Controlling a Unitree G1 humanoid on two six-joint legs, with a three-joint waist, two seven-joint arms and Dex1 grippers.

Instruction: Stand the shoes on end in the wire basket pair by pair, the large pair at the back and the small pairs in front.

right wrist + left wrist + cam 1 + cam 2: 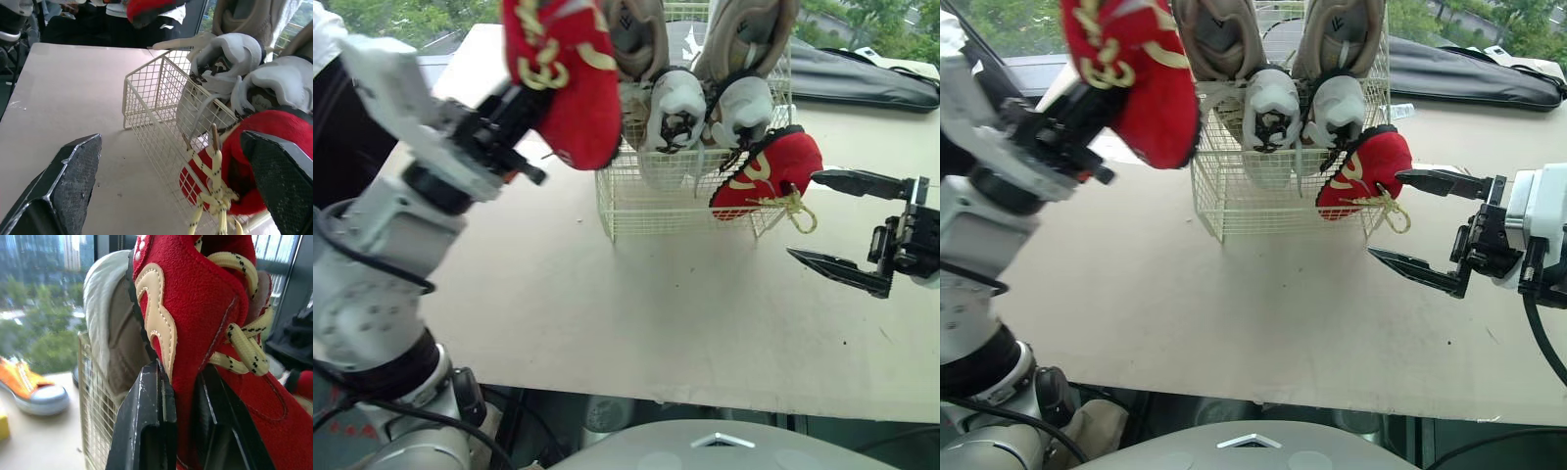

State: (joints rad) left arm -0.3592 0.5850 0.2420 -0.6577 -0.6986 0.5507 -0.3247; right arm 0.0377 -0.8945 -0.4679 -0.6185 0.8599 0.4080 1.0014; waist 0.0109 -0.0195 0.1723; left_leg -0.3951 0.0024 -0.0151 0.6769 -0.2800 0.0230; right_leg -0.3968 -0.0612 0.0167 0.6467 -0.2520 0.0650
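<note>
Left arm (401, 186) raised, forearm angled up and forward, wrist tilted upward. Left hand (514, 103) held high, black fingers (146, 421) clamped on either side of a red shoe (563, 69). Right arm (1538, 225) comes in from the right, wrist about level. Right hand (803, 215) low over the surface (607, 313), fingers spread wide, one above the other, tips pointing to the robot's left.

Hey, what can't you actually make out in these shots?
Head views, top edge: cuts off the upper ends of the held red shoe and the tan shoes.
Head views: shoes hide the floor of the wire basket.
Left wrist view: edge cuts the orange shoe.
</note>
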